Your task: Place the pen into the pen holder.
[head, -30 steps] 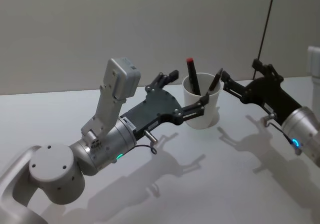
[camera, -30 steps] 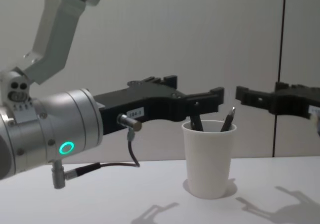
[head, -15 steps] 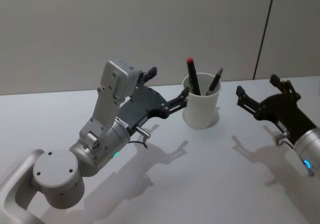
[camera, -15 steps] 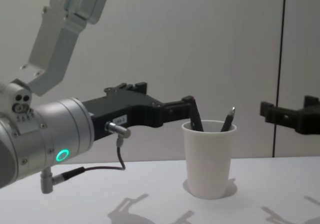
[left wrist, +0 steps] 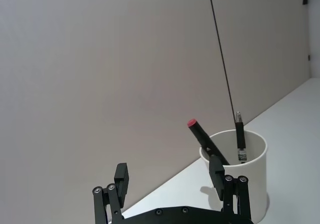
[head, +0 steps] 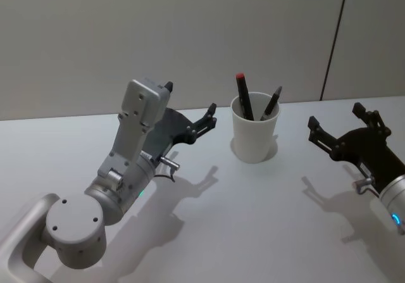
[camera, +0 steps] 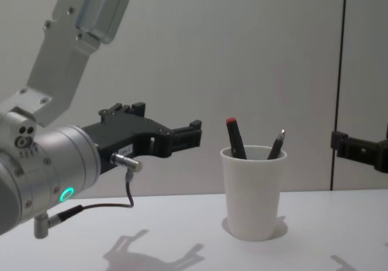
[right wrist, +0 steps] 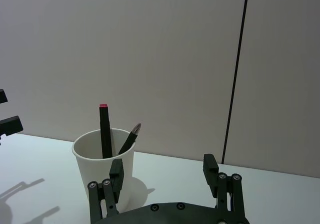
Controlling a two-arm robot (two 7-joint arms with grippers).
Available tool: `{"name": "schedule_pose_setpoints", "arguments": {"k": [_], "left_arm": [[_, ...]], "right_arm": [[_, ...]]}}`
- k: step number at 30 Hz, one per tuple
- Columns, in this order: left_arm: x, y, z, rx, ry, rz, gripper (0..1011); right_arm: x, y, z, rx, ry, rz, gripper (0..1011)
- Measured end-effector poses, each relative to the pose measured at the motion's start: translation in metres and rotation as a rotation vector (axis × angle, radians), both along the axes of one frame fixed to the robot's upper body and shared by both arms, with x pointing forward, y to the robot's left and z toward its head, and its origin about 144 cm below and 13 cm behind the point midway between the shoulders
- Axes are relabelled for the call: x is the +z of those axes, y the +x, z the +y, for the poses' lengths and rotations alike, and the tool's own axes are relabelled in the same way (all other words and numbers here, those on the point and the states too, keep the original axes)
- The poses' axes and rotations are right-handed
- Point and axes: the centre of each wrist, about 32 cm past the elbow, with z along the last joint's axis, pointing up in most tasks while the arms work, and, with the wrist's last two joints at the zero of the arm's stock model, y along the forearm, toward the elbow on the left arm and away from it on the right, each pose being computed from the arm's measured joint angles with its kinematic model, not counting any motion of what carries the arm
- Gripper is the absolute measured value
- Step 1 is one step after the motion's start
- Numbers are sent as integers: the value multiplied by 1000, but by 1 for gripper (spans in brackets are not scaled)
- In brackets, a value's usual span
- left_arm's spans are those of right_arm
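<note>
We record the cup (head: 254,133) upright on the table (head: 253,232), holding a red-capped pen (head: 243,95) and a grey-tipped pen (head: 272,102), both leaning on its rim. The left gripper (head: 201,122) and right gripper (head: 336,130) flank it, jaws spread and empty, cup ahead of each, untouched. We judge the placing done; only parking the arms is left.
</note>
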Motion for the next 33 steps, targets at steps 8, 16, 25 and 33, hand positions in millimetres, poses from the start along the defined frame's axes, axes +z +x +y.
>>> {"name": "schedule_pose_setpoints", "arguments": {"k": [8,16,25,33], "left_arm": [[-1,0,0,18,5,-4,1001],[-1,0,0,19,5,-4,1001],[0,0,0,19,4,-5,1001],[0,0,0,19,4,-5,1001]], "right_arm": [[0,0,0,0,0,0,1001],[0,0,0,1,0,0,1001],[0,0,0,1,0,0,1002],[0,0,0,1,1,0,1002]]}}
